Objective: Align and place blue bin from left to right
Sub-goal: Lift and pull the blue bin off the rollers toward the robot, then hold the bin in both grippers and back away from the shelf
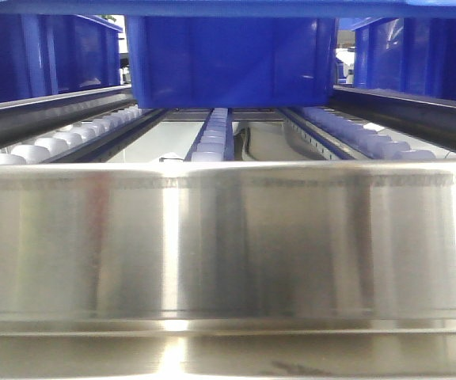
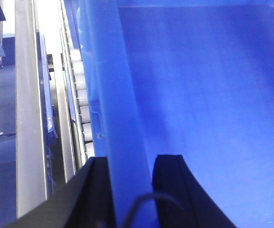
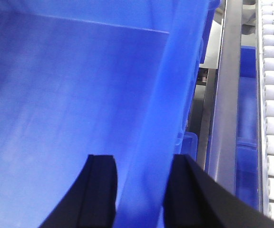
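Over the far end of the roller tracks [image 1: 212,138], centred, stands the blue bin [image 1: 228,59]. The left gripper [image 2: 131,164] pinches the bin's wall on the tracks' left side; the right gripper [image 3: 141,161] pinches the opposite wall.

Left gripper [image 2: 130,159] and right gripper [image 3: 141,156] have matte black angular fingers [image 2: 172,183]; the left carries a thin cable [image 2: 149,195].
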You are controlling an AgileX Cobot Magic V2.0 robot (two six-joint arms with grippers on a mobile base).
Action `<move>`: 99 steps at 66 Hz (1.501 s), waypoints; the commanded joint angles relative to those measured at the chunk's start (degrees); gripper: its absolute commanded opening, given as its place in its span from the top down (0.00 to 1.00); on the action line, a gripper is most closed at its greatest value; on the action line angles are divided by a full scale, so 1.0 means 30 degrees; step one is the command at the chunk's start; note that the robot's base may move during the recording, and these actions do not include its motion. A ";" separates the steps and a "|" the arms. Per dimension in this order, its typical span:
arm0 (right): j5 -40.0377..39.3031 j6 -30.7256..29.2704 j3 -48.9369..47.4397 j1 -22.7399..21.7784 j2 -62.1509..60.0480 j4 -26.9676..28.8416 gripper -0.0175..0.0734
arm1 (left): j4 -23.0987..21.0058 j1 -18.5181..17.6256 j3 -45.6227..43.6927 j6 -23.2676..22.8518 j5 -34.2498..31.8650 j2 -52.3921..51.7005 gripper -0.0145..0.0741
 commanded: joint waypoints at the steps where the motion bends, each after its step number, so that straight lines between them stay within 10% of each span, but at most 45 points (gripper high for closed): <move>1: -0.1846 -0.0006 -0.0196 -0.0112 -0.0242 -0.0744 0.88 | -0.0588 -0.0213 -0.0439 0.0302 -0.1165 -0.0590 0.96; 99: -0.1846 -0.0006 -0.0196 -0.0112 -0.0242 -0.0744 0.88 | -0.0546 -0.0213 -0.0439 0.0302 -0.1165 -0.0590 0.96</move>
